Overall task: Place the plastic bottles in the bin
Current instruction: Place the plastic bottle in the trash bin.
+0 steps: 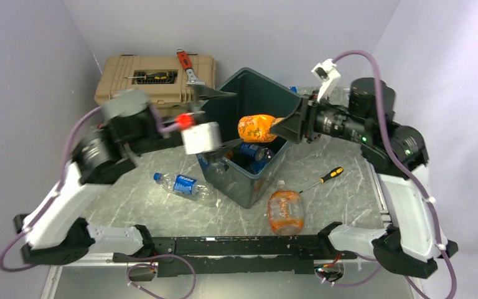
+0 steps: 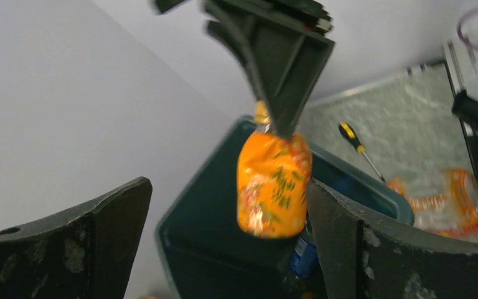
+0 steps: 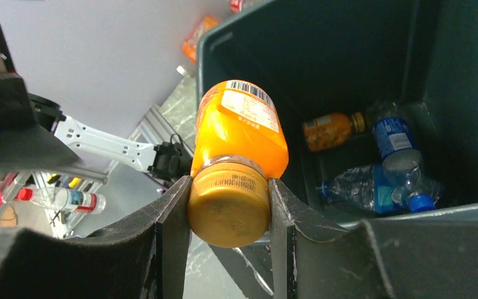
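My right gripper (image 1: 278,128) is shut on the cap of an orange-labelled plastic bottle (image 1: 256,128) and holds it sideways over the open dark green bin (image 1: 258,87). In the right wrist view the jaws (image 3: 229,208) pinch the orange cap, with the bottle body (image 3: 239,134) above the bin's inside (image 3: 323,56). Several bottles lie in the bin (image 3: 395,146). My left gripper (image 1: 221,109) is open and empty at the bin's left rim. Its view shows the held bottle (image 2: 274,187) between its wide-apart fingers (image 2: 99,243). A blue-labelled bottle (image 1: 183,185) and a crushed orange-labelled bottle (image 1: 285,210) lie on the table.
A tan toolbox (image 1: 155,78) stands behind the bin at the left, with a red wrench (image 1: 187,65) on it. A yellow-handled screwdriver (image 1: 327,177) lies on the table to the right of the bin. Walls close in the back and both sides.
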{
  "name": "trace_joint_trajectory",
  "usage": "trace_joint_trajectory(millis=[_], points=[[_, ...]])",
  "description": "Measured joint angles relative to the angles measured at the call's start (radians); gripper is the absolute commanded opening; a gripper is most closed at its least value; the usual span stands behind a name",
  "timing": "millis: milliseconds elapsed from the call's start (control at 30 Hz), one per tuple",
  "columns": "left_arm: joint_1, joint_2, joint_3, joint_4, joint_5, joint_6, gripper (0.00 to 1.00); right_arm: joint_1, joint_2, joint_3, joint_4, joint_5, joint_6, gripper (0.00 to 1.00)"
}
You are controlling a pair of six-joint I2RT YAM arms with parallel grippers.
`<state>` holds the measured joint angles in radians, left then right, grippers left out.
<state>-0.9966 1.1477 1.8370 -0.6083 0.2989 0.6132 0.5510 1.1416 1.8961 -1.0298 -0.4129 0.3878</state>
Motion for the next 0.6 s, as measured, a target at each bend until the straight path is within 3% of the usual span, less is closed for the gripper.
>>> trace_joint_trajectory(millis=[200, 467, 600], points=[[-0.012, 0.207, 0.045, -0.129, 0.045, 0.12, 0.99, 0.011, 0.068, 0.003, -0.021, -0.016, -0.002, 0.0], [-0.042, 0.209, 0.045, -0.167, 0.016, 0.194, 0.99, 0.069, 0.098, 0.108, -0.024, -0.02, -0.003, 0.0], [-0.053, 0.209, 0.031, -0.15, -0.05, 0.213, 0.83, 0.115, 0.115, 0.123, -0.023, -0.014, -0.003, 0.0]])
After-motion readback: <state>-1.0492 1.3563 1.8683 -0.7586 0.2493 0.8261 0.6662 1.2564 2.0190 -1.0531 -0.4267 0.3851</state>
